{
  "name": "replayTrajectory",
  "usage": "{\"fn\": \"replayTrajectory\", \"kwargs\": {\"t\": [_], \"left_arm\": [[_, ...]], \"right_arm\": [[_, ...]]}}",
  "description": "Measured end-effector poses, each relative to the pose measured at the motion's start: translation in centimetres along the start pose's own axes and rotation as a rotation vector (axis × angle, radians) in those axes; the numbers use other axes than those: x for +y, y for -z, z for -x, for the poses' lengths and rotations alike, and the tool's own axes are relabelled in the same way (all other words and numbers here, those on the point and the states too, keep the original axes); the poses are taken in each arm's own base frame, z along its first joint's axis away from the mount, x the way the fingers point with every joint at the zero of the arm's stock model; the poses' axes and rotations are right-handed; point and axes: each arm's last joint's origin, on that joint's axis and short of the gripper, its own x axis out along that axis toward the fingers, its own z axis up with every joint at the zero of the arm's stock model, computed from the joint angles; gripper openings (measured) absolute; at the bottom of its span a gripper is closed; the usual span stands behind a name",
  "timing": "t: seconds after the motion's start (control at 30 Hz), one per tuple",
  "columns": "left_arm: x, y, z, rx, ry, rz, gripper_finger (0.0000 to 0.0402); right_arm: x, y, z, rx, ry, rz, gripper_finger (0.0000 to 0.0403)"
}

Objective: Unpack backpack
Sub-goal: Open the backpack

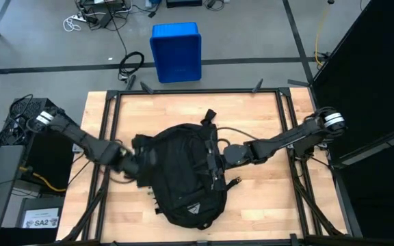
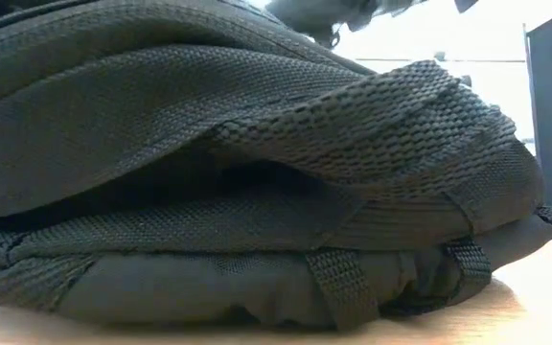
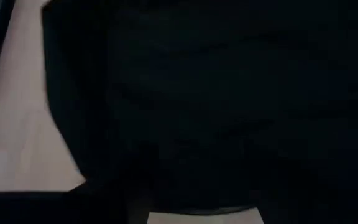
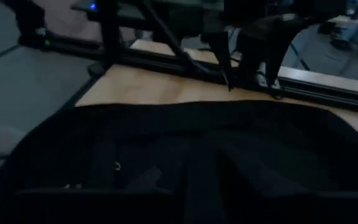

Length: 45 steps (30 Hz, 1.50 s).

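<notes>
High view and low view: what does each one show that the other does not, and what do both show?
Only the high view shows both arms at the backpack, the left gripper at its left side and the right gripper at its right, the white logo and a blue bin beyond the table. Only the low view shows the strap weave close up. Both show the backpack lying on the table.

black backpack [image 2: 238, 144] filling view, wooden table [image 2: 544, 297]

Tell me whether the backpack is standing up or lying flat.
Lying flat. The backpack rests on the wooden table with its white logo facing up; the low view shows its layers stacked one on top of another.
</notes>
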Motion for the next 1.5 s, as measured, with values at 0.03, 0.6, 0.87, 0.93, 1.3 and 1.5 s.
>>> {"fn": "replayTrajectory", "kwargs": {"t": [0.03, 0.6, 0.87, 0.93, 1.3, 1.5], "left_arm": [[-0.7, 0.6, 0.2, -0.012, 0.01, 0.017, 0.0211], [-7.5, 9.3, -3.3, -0.079, 0.141, 0.244, 0.0211], [-9.6, 10.0, -5.8, -0.052, 0.123, 0.221, 0.0211], [-9.7, 10.2, -6.3, -0.04, 0.1, 0.219, 0.0211], [-9.7, 9.5, -6.7, -0.018, 0.093, 0.233, 0.0109], [-10.7, 8.4, -5.7, 0.022, 0.173, 0.21, 0.0015]], "right_arm": [[0.0, 0.4, -0.4, 0.003, 0.004, 0.002, 0.0061], [-0.9, 0.1, -5.8, 0.159, 0.013, 0.014, 0.0065], [-1.4, 0.0, -5.9, 0.147, 0.03, -0.016, 0.0063], [-1.5, 0.0, -6.0, 0.144, 0.033, -0.016, 0.0063], [-1.7, -0.1, -6.0, 0.127, 0.046, -0.02, 0.0062], [-1.7, -0.3, -6.0, 0.115, 0.048, -0.022, 0.0066]]}}
